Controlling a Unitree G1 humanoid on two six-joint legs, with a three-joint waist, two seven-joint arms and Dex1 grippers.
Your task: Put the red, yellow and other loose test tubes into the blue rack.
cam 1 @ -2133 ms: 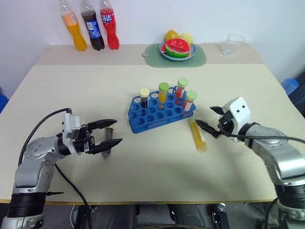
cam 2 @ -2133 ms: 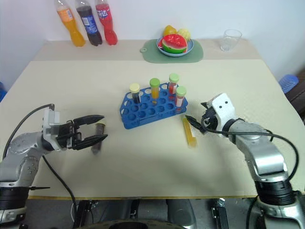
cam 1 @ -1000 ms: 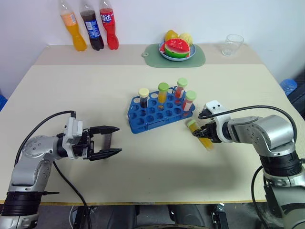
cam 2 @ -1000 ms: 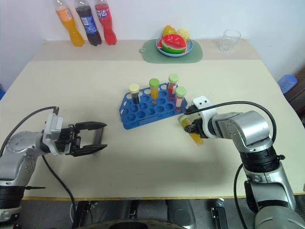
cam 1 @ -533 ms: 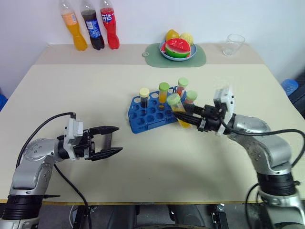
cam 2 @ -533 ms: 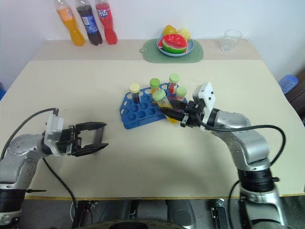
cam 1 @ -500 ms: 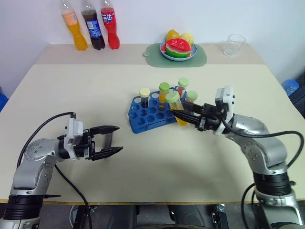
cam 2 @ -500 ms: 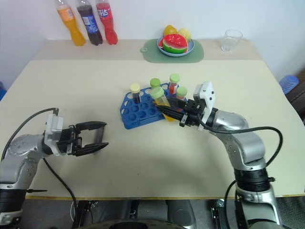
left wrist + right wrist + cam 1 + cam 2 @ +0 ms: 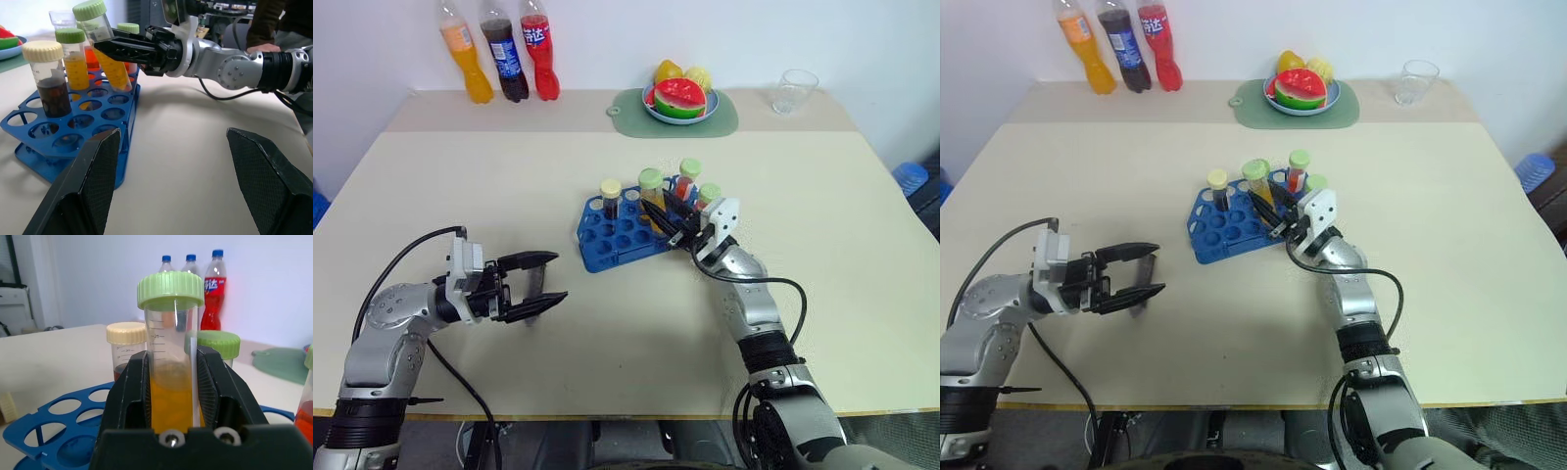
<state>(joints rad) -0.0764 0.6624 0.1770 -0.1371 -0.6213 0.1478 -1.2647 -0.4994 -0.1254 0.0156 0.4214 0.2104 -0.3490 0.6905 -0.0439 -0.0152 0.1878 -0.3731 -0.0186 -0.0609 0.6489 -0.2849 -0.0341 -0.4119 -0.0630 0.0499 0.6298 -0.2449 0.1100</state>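
Here the right gripper (image 9: 172, 396) pinches the yellow tube (image 9: 171, 382) above the blue rack (image 9: 625, 238).

Left gripper (image 9: 540, 287) wide open; right gripper (image 9: 658, 218) clamped, extended forward.

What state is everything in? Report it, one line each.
right pincer: shut on yellow tube
yellow tube: tilted, lower end over blue rack
left pincer: open, empty
blue rack: four tubes standing upright, most holes free
glass: upright, empty
soda bottles: upright, capped
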